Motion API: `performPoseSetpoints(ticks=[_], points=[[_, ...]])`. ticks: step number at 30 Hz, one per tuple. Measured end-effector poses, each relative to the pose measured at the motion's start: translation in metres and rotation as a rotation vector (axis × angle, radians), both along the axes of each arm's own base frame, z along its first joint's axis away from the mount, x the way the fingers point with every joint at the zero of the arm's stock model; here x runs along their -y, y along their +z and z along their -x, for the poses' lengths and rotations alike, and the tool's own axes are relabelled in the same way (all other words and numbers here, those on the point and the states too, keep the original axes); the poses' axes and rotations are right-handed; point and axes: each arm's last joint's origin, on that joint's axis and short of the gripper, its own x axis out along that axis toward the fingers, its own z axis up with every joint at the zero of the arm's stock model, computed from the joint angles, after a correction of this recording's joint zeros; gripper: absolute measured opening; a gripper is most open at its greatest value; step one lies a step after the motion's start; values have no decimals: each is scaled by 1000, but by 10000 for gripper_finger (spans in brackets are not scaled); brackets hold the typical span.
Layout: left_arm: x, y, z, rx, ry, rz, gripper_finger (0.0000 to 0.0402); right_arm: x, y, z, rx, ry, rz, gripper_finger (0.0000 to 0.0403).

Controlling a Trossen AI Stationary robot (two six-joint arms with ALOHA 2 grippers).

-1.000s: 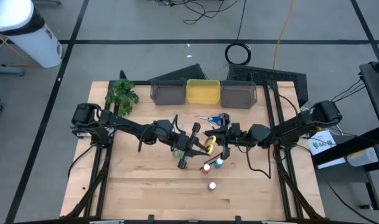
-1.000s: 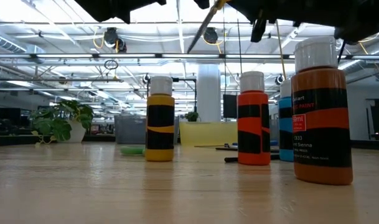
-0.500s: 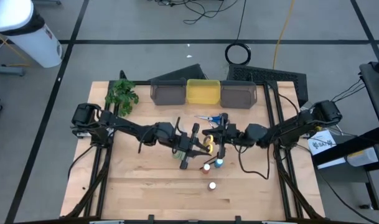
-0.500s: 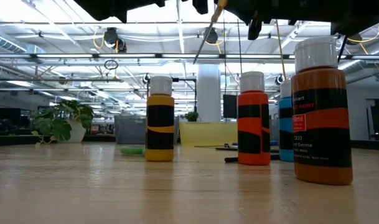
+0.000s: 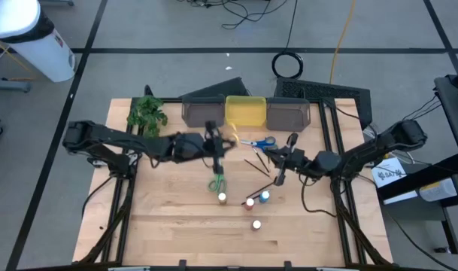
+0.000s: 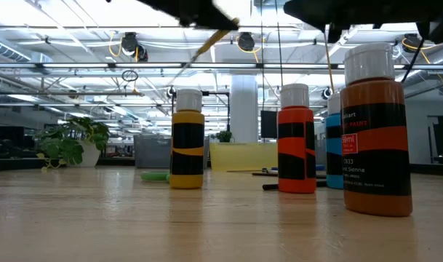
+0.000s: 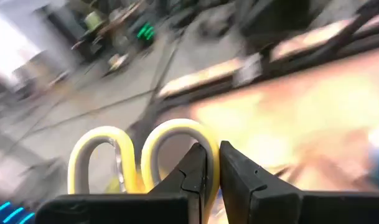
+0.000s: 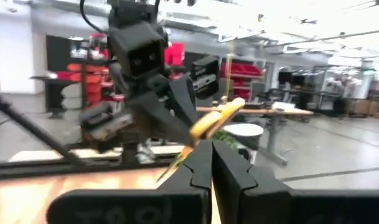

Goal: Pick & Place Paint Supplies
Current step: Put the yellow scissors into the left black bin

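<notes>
The left end effector (image 7: 213,171) is clamped on one yellow handle loop of the scissors (image 7: 142,155), carried above the worktop (image 5: 168,226) just short of the yellow bin (image 5: 245,111). They look light, rigid and slick, so a single-loop grip could let them swivel. Farther off, the right end effector (image 5: 280,178) hangs closed, empty.

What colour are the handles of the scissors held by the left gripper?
Yellow: the scissors show best in the left wrist view.
</notes>
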Motion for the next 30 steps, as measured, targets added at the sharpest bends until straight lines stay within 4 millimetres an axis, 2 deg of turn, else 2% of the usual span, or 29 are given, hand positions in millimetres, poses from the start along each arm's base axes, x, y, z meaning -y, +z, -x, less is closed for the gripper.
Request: performPoseSetpoints(ticks=[4,7,14,17,20,25,30], points=[[-29,1,10,-88,116,-62,30,10,-4,6,-4,-40,2,0],[-53,0,12,-107,127,-74,30,18,-7,7,-13,-79,3,0],[-132,-12,26,-154,162,-48,29,36,-15,7,-40,-107,31,0],[-166,-26,34,-185,170,1,29,44,-19,8,-53,-101,42,0],[-192,-45,37,-222,146,44,29,52,-22,9,-65,-135,43,0],[-217,-78,40,-316,167,79,29,63,-23,10,-72,-192,46,0],[-218,-96,42,-393,131,153,29,73,-21,11,-55,-236,39,0]])
